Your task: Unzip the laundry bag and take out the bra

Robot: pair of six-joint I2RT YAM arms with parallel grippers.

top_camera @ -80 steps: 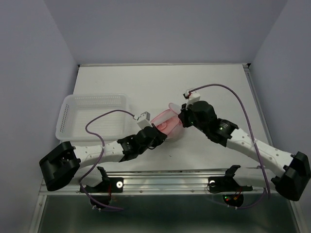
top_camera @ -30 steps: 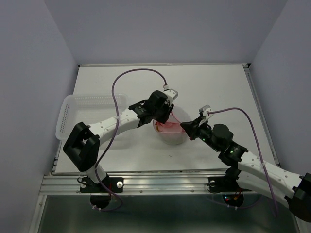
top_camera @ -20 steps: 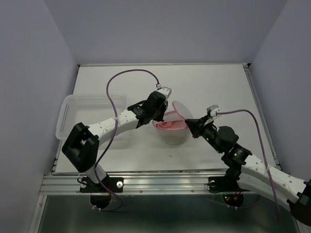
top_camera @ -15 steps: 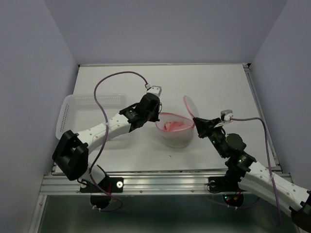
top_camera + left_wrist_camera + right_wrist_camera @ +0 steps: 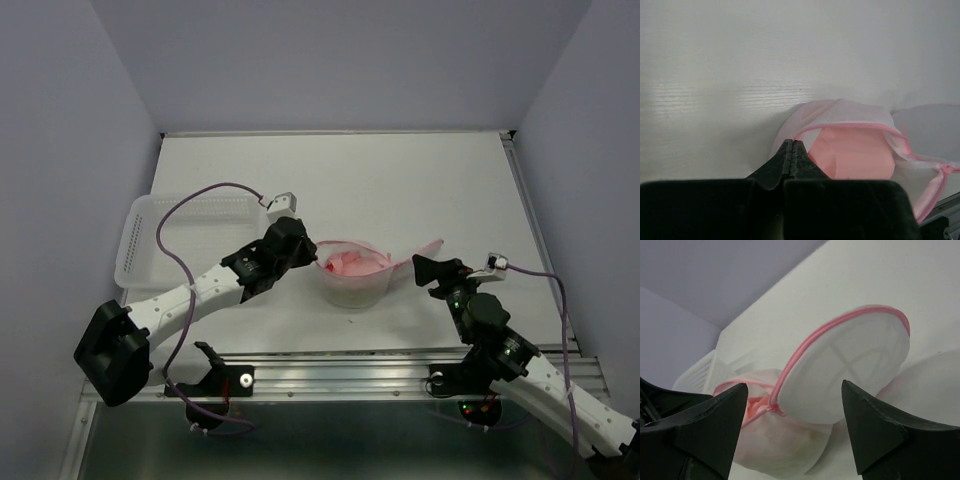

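The laundry bag (image 5: 350, 288) sits mid-table as a white mesh pouch with pink zipper trim, unzipped. Its round lid (image 5: 412, 257) hangs open to the right. The pink bra (image 5: 350, 264) lies inside the open mouth. My left gripper (image 5: 314, 262) is shut on the bag's left rim. In the left wrist view the pink trim runs right into the closed tips of that gripper (image 5: 792, 144), beside the bra (image 5: 855, 155). My right gripper (image 5: 425, 272) stands open just right of the lid, holding nothing. The right wrist view shows the lid (image 5: 850, 365) between this gripper's (image 5: 792, 390) spread fingers.
A rectangular white plastic basket (image 5: 190, 225) stands at the table's left side, behind the left arm. It also shows in the right wrist view as the basket (image 5: 715, 370) beyond the bag. The table's front rail runs just below both arms.
The right gripper opened, let go of the lid and drew back to the right. The lid swung open rightward. The left arm swung left and higher, staying shut at the rim.
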